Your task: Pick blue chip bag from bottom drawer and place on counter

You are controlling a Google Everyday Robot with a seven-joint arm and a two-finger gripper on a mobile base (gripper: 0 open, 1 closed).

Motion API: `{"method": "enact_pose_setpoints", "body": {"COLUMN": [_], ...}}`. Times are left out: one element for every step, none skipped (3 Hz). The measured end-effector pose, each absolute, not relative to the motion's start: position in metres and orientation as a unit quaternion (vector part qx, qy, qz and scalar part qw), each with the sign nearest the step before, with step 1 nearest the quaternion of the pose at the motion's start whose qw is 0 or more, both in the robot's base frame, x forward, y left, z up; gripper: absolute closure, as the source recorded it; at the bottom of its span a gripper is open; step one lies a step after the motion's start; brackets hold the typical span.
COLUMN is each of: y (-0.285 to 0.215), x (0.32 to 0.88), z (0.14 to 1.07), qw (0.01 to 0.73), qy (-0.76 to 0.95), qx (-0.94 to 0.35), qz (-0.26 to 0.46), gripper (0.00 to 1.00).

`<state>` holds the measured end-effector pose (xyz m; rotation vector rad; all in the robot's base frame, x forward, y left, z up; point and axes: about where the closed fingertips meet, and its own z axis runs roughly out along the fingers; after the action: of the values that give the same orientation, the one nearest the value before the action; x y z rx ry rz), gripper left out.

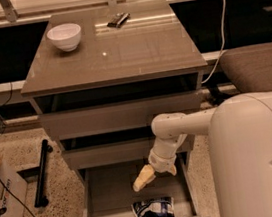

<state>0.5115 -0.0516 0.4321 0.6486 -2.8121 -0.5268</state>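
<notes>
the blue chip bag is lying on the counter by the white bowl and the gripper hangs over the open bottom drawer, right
No. The camera view shows the crinkled dark blue foil chip bag lying in the open grey-brown bottom drawer, near its front panel, not on the glossy grey-brown counter by the round white bowl. The cream-tipped gripper does hang over that drawer.

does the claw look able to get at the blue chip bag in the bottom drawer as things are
Probably yes: the bottom drawer is open, the claw hangs over it just behind the blue chip bag, and nothing lies between them.
</notes>
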Motion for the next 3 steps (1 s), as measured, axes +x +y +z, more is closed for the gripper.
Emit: {"method": "enact_pose_setpoints", "body": {"y": [-0.045,-0.042,-0.043], "x": [0.518,0.519,0.507], "z": [0.381,0.336,0.276], "qw": [0.125,0.14,0.168], "qy": [-0.958,-0.959,-0.957], "qx": [0.156,0.101,0.031], "qz": [-0.206,-0.224,-0.233], "gripper": [0.0,0.0,0.0]}}
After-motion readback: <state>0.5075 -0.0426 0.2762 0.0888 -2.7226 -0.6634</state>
